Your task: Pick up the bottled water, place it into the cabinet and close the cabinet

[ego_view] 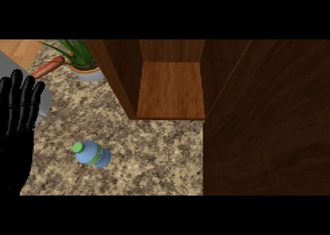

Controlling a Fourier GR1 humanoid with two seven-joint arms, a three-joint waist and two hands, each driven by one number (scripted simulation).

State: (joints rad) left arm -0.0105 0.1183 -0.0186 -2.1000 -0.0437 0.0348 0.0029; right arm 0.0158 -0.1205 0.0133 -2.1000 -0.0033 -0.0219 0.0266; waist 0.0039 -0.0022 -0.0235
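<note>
A small blue water bottle (93, 154) with a green cap stands on the speckled counter (154, 151), left of centre. Behind it, the wooden cabinet (171, 89) is open, its inner shelf bare; its dark door (269, 119) is swung out and fills the right side of the view. My left hand (12, 124) rests at the left edge, fingers straight and pointing up, well left of the bottle and apart from it. My right hand does not show.
A potted green plant (83, 62) stands at the back left beside the cabinet's side wall. An orange-red handle (49, 66) sticks out near a grey object at the far left, partly behind my left hand.
</note>
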